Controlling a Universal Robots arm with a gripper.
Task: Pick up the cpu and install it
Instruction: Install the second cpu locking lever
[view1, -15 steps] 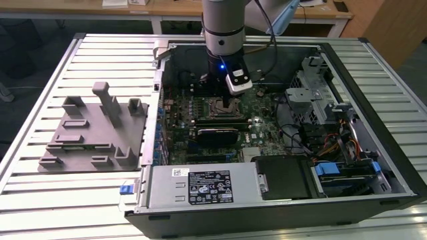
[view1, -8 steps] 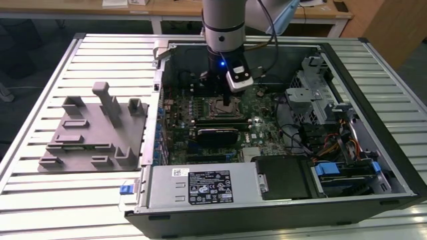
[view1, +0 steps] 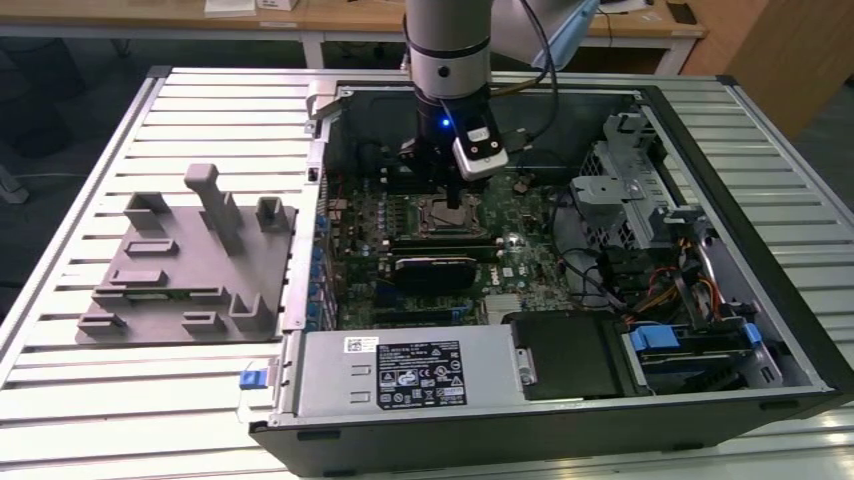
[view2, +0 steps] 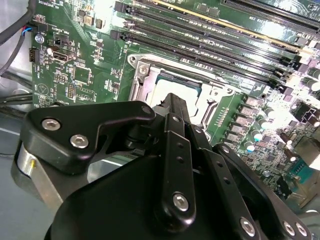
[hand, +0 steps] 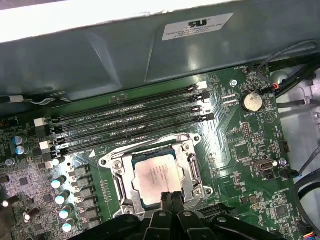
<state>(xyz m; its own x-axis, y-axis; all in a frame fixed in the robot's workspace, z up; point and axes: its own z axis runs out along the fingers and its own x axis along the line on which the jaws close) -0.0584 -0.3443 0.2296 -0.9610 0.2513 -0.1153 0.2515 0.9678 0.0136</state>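
The cpu (hand: 157, 177), a flat silvery square, lies flat inside the metal-framed socket (hand: 118, 176) on the green motherboard of an open computer case. In both wrist views my gripper (hand: 172, 196) hangs straight over it, its two black fingers pressed together with no gap. Their tips meet the cpu (view2: 176, 86) at one edge of its top plate. The exterior view has the arm reaching down into the case, with the gripper (view1: 454, 203) at the socket (view1: 435, 213). Part of the cpu is hidden behind the fingers.
Four black memory slots (hand: 130, 120) run beside the socket. A black block (view1: 434, 270) sits nearer the case front, then the power supply (view1: 400, 372). Drive cage and cables (view1: 641, 200) fill the exterior view's right. A grey moulded tray (view1: 174, 270) rests on the slatted table.
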